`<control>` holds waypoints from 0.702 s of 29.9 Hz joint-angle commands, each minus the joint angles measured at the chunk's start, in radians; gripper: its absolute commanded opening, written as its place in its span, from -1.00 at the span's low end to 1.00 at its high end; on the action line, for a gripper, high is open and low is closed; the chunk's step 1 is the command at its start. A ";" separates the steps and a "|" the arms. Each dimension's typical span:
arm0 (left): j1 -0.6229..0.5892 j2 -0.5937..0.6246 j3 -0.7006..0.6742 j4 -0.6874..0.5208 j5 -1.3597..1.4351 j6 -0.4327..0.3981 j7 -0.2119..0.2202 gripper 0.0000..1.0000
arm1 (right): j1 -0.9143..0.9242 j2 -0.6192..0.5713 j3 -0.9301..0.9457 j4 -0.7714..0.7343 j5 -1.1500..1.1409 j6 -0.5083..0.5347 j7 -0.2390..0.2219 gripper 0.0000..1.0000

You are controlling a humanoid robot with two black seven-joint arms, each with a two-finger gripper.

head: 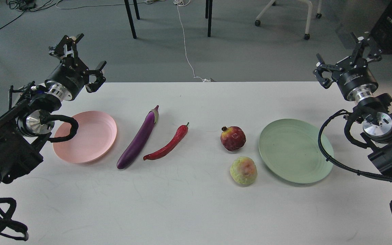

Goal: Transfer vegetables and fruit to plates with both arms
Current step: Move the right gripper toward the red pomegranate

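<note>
A long purple eggplant and a curved red chili pepper lie side by side on the white table, left of centre. To their right sit a dark red pomegranate and, nearer me, a bumpy yellow-green fruit. The pink plate lies at the left and holds nothing. The green plate at the right also holds nothing. My left gripper hovers open above the table's far left corner. My right gripper hovers open beyond the far right edge. Neither touches anything.
The white table ends at its far edge about a third of the way down the frame. Beyond it are a grey floor, black table legs, a white cable and a wheeled chair base. Black cable loops hang from both arms beside the plates.
</note>
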 commanded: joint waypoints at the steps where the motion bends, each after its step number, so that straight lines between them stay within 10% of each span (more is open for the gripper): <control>1: -0.002 -0.003 -0.004 0.000 -0.004 0.000 -0.002 0.95 | 0.015 -0.003 -0.042 0.002 -0.006 0.000 0.001 0.97; 21: -0.002 -0.009 -0.006 0.002 -0.006 -0.008 -0.037 0.95 | 0.764 0.000 -1.318 0.109 -0.100 0.000 -0.001 0.97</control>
